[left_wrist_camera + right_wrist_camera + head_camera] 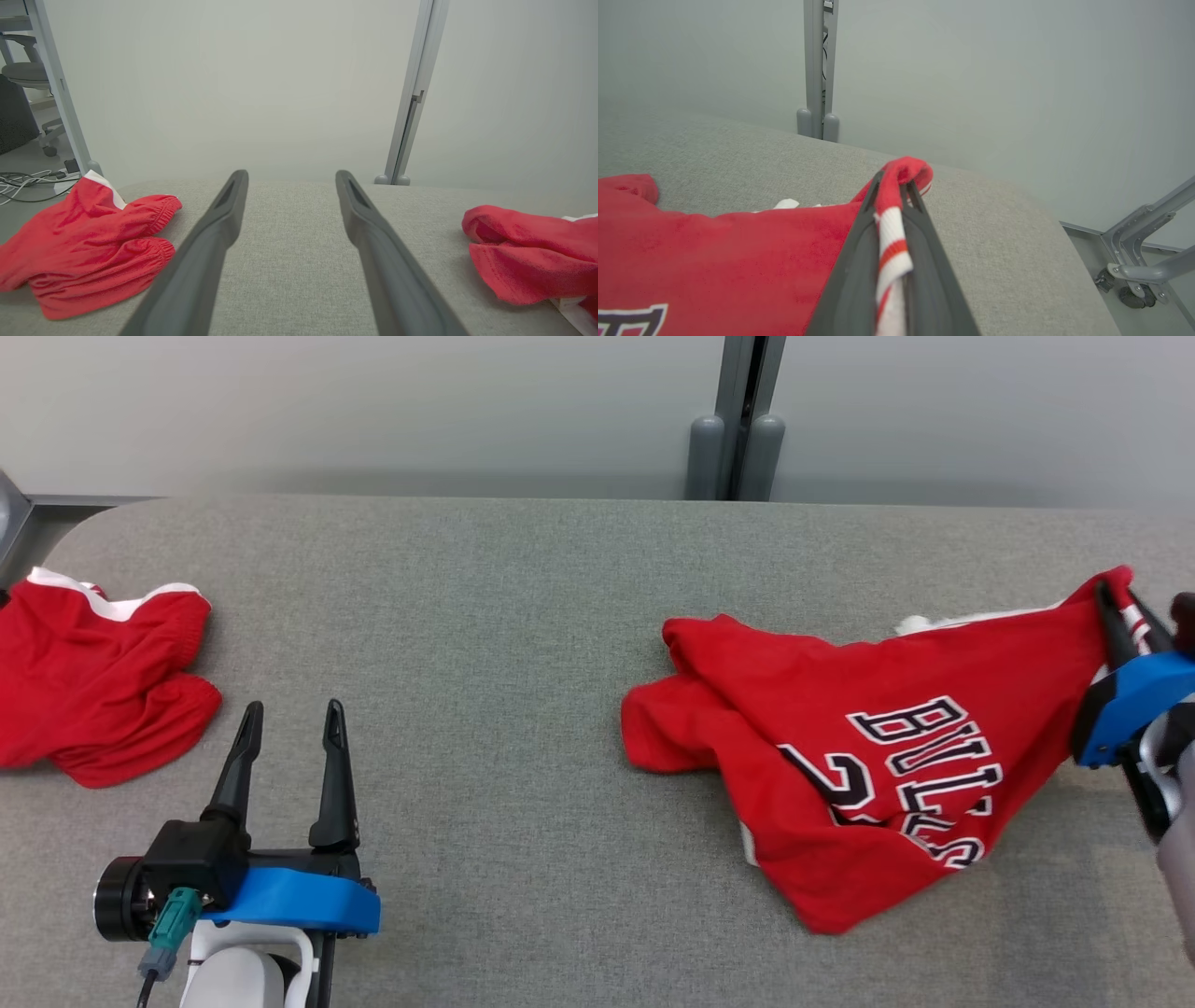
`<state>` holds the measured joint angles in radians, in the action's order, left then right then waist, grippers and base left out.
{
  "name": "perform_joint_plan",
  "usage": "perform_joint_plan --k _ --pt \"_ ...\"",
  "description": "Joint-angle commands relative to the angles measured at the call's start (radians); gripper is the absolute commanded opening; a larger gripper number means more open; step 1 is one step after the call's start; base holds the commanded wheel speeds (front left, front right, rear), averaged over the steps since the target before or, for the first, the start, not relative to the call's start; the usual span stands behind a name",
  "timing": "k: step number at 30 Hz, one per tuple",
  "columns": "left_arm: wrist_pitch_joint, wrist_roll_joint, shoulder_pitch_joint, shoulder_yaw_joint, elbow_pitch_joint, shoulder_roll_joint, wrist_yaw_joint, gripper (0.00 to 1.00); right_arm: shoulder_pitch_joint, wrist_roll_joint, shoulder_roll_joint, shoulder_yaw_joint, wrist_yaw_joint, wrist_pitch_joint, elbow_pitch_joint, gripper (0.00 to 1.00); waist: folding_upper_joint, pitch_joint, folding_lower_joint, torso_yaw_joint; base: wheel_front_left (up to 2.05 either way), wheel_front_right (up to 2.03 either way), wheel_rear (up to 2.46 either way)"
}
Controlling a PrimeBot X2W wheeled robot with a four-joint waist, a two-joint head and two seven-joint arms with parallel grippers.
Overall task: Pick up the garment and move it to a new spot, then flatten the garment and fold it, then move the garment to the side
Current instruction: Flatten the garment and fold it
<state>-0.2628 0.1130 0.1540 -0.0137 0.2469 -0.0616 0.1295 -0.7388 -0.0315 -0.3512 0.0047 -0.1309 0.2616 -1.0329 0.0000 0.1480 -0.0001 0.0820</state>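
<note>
lying near left tool (293, 709), red shorts (93, 681); jersey (868, 756) well apart.

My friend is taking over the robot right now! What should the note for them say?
Right gripper: shut on the jersey by its striped edge, near the right end of the table.
Left gripper: open, holding nothing, well above the table on the left.
Jersey: crumpled, mostly lying on the table, right of centre. Another red garment lies far left.
Done: jersey gripped.
Left: move it, flatten, fold, set aside.
</note>
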Motion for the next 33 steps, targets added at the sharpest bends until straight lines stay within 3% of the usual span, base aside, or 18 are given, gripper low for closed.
perform_joint_plan --k 1,6,12,23,33 --pt "-0.003 -0.002 -0.006 -0.001 -0.005 -0.002 0.001 1.00 0.006 -0.004 -0.021 -0.015 0.000 0.005 0.019 0.00 0.0000 -0.007 0.0001 -0.006 0.00 0.00 0.00" --pt "-0.003 -0.001 -0.020 0.000 -0.014 0.002 0.002 1.00 0.012 0.027 -0.056 -0.070 0.000 0.005 0.091 0.00 0.0000 -0.021 0.0001 -0.007 0.00 0.00 0.00" --pt "-0.003 0.009 -0.028 -0.006 -0.020 0.005 0.002 1.00 0.033 0.050 0.016 -0.048 0.000 0.005 0.191 0.00 0.0000 -0.029 0.0001 -0.006 0.00 0.00 0.00" --pt "-0.003 0.019 -0.017 0.013 -0.003 0.008 0.002 1.00 0.009 -0.002 0.223 0.173 0.000 0.005 0.263 0.00 0.0000 -0.045 0.0001 0.031 0.00 0.00 0.00" --pt "-0.003 0.036 -0.001 0.042 0.007 0.010 0.002 1.00 -0.037 -0.136 0.299 0.402 0.000 0.005 0.212 0.00 0.0000 -0.019 0.0001 0.098 0.00 0.00 0.00"
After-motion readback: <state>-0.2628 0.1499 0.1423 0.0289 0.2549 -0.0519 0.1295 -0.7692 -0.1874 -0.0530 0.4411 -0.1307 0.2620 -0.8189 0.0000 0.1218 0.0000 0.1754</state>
